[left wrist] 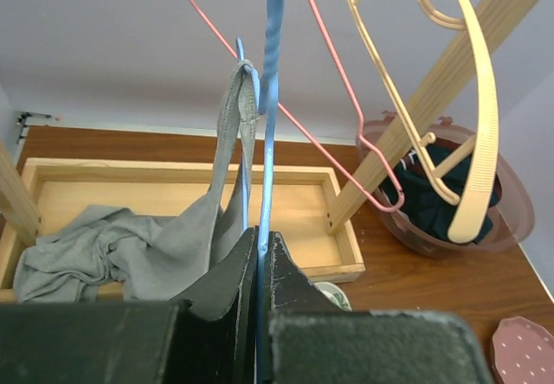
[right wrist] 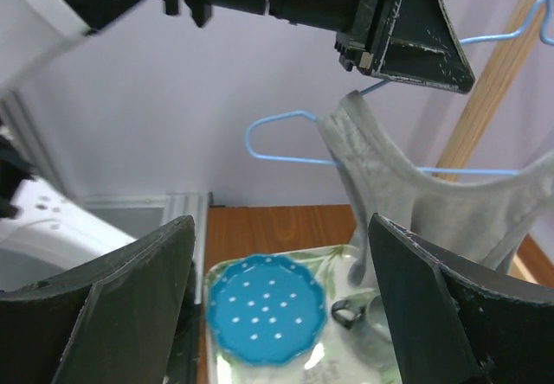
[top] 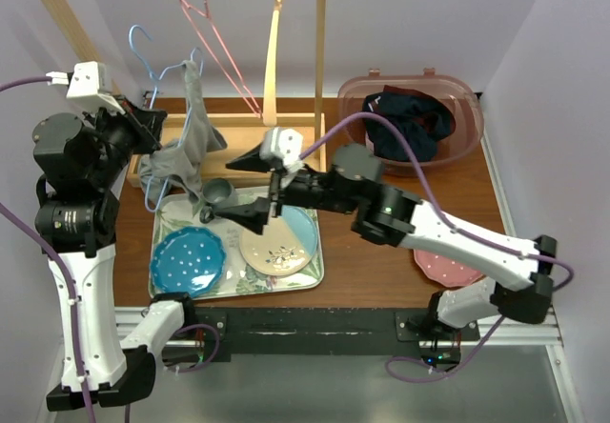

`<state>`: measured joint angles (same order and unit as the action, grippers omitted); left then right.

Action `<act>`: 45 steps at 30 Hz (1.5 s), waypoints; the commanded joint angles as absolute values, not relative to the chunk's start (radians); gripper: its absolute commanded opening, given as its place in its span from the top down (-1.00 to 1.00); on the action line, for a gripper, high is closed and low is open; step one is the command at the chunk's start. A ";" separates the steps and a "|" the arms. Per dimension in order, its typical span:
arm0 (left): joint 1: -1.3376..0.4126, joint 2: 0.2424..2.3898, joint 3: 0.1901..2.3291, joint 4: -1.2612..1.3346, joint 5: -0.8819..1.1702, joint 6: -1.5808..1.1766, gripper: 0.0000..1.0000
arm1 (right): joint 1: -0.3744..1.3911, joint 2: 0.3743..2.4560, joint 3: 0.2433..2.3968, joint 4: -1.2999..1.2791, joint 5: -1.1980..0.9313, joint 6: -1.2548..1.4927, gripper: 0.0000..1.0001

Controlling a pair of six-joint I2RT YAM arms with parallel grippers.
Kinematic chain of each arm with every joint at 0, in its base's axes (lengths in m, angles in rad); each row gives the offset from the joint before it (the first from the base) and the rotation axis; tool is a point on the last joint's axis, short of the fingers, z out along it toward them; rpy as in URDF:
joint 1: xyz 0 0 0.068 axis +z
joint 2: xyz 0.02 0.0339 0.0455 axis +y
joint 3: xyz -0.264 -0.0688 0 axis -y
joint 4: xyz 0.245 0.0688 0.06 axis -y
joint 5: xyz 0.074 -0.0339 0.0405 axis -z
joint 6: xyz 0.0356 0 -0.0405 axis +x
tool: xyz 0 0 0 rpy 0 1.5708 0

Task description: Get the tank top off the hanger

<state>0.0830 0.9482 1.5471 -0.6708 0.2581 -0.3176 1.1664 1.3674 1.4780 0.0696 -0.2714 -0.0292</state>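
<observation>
Where the wooden rack (top: 320,61) stands at the back of your table, a pink hanger (left wrist: 339,73) and a tan hanger (top: 274,61) hang from its top rail, to the right of the blue hanger (left wrist: 269,73); in the left wrist view the pink wire crosses close behind the blue one. Right of the rack sits a pink basket (top: 469,109) with dark clothes in it; a pink plate (top: 440,269) lies near the front right, partly under your right arm. Just in front of the rack a tray (top: 238,278) carries a blue plate (top: 188,259), a cream and pale blue plate (top: 307,225), and a grey cup (top: 217,192).

Your right claw (right wrist: 279,228) hangs over that tray, above the cup; its fingers are spread wide, hold nothing, and point toward the shirt. Your left claw (left wrist: 260,237) is clamped tight on the blue hanger, with the wire pinched between the closed fingers.

The grey tank top (top: 186,147) hangs from the blue hanger by a strap looped over the wire; its body hangs above the rack's wooden base, between your two claws.
</observation>
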 commanded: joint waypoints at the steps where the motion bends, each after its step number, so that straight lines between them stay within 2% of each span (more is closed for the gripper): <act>1: 0.087 0.907 1.534 -0.607 0.347 -0.370 1.00 | 1.175 1.456 1.514 0.219 -0.233 -0.228 -0.69; 4: 0.089 0.893 1.528 -0.611 0.359 -0.373 1.00 | 1.174 1.529 1.569 0.236 -0.250 -0.261 -0.64; 8: 0.089 0.877 1.519 -0.618 0.385 -0.374 1.00 | 1.175 1.609 1.646 0.215 -0.288 -0.270 -0.43; 20: 0.087 0.870 1.545 -0.624 0.423 -0.376 1.00 | 1.190 1.738 1.781 0.190 -0.241 -0.270 -0.40; 27: 0.087 0.861 1.517 -0.580 0.443 -0.403 1.00 | 1.203 1.790 1.835 0.170 -0.255 -0.255 -0.24; 29: 0.089 0.864 1.516 -0.568 0.452 -0.411 1.00 | 1.206 1.793 1.835 0.173 -0.244 -0.258 -0.13; 30: 0.089 0.874 1.520 -0.569 0.453 -0.413 1.00 | 1.210 1.793 1.833 0.173 -0.229 -0.262 -0.01; 31: 0.089 0.877 1.523 -0.571 0.453 -0.413 1.00 | 1.213 1.792 1.832 0.179 -0.219 -0.268 0.40; 33: 0.089 0.879 1.526 -0.569 0.440 -0.411 1.00 | 1.223 1.783 1.819 0.193 -0.203 -0.275 0.73; 34: 0.087 0.877 1.525 -0.565 0.433 -0.411 1.00 | 1.227 1.775 1.816 0.208 -0.201 -0.281 0.99; 45: 0.087 0.870 1.410 -0.468 0.362 -0.411 1.00 | 1.308 1.816 1.896 0.132 -0.229 -0.327 1.00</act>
<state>0.0834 0.8650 1.4456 -0.5594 0.3855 -0.3862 1.2594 1.8137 1.8416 0.1116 -0.2180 -0.2939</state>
